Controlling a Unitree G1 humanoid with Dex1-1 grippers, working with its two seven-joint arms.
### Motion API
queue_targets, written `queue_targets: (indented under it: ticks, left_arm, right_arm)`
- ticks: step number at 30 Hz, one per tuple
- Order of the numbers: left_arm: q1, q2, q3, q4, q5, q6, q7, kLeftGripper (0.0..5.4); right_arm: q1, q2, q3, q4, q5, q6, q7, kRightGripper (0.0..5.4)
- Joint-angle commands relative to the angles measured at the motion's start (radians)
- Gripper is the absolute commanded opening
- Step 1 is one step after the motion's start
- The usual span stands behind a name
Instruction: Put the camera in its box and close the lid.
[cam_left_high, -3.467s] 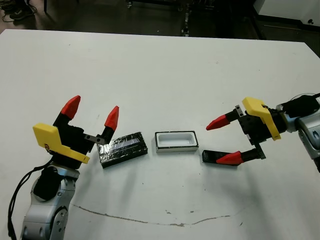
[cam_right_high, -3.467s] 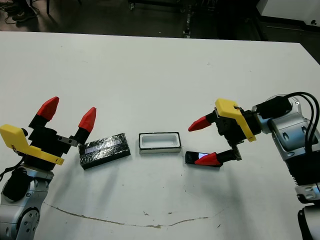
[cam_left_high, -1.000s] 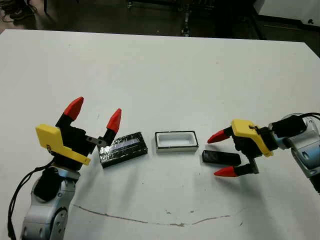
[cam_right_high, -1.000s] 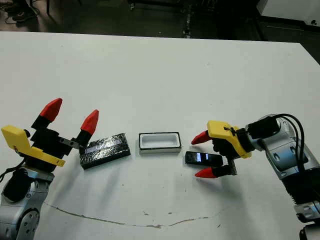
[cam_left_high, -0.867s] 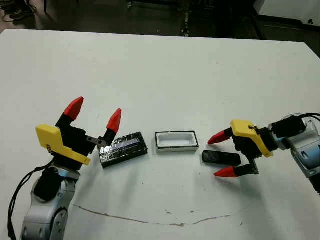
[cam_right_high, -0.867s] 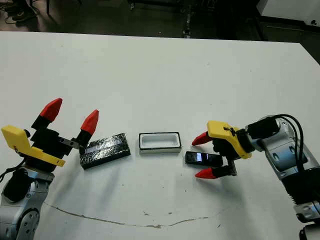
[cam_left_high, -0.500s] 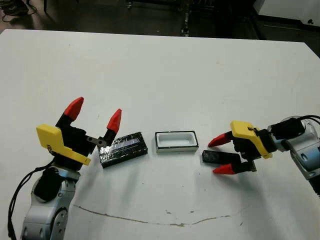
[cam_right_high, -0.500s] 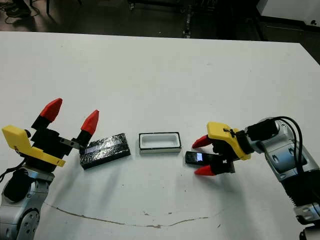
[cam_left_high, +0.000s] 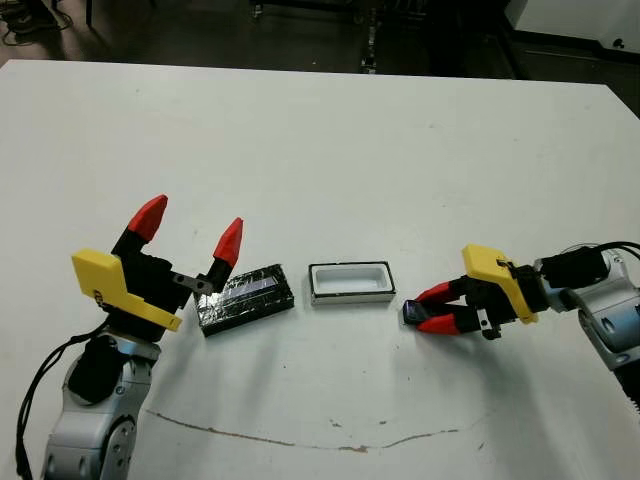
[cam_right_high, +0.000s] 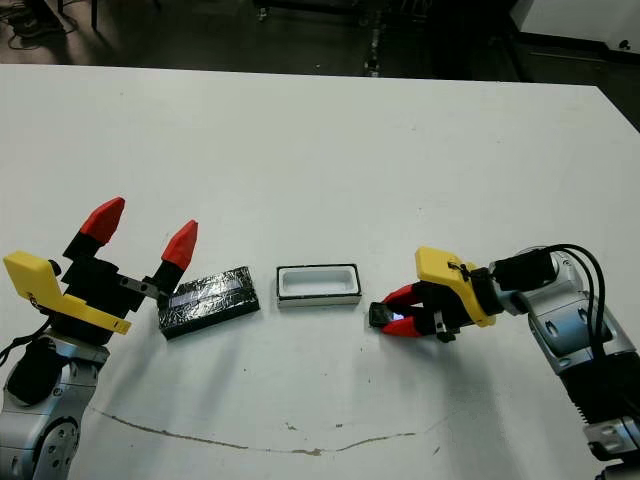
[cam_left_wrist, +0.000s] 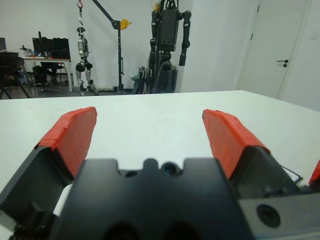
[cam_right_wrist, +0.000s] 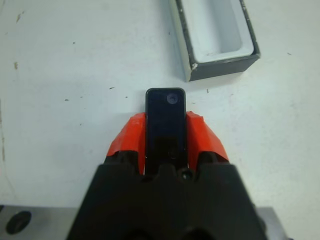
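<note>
Red-tipped fingers of the right gripper (cam_right_wrist: 165, 134), spread either side of the camera (cam_right_wrist: 165, 117) a second ago, have now clamped onto its long sides where it lies on the table (cam_left_high: 330, 160) just right of the empty box (cam_left_high: 350, 282), so the pick looks secured and lifting it across comes next. Further left, the lid (cam_left_high: 246, 297) lies beside the left gripper (cam_left_high: 188, 228), which stays spread and empty. Much of the camera's top face is visible between the fingers.
</note>
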Motion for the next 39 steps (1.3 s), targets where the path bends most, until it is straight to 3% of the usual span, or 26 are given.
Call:
queue_targets:
  ticks: [1, 14, 19, 26, 32, 34, 39]
  left_arm:
    - [0.010, 0.005, 0.000, 0.004, 0.009, 0.003, 0.000, 5.40]
    - [0.010, 0.006, -0.004, -0.012, 0.022, 0.028, 0.016, 5.40]
    - [0.007, 0.007, -0.004, -0.003, 0.019, 0.020, 0.009, 5.40]
    - [0.004, 0.007, -0.006, -0.004, 0.026, 0.022, 0.016, 5.40]
    - [0.001, 0.009, -0.006, -0.009, 0.025, 0.035, 0.017, 5.40]
    - [0.000, 0.006, -0.008, -0.010, 0.024, 0.036, 0.018, 5.40]
    - [-0.001, 0.005, -0.010, -0.009, 0.026, 0.033, 0.016, 5.40]
  right_arm:
    - [0.021, 0.011, 0.001, 0.015, -0.002, 0.026, -0.024, 1.66]
    - [-0.002, 0.017, -0.066, 0.042, 0.039, 0.017, -0.059, 1.66]
    - [-0.100, 0.024, -0.092, 0.147, 0.078, 0.053, -0.008, 1.66]
    - [-0.244, 0.043, -0.069, 0.222, 0.071, 0.132, 0.054, 1.66]
    - [-0.327, 0.072, -0.052, 0.255, 0.058, 0.117, 0.090, 1.66]
    - [-0.342, 0.088, -0.052, 0.247, 0.064, 0.142, 0.085, 1.66]
    - [-0.362, 0.175, -0.056, 0.298, 0.100, 0.135, 0.096, 1.66]
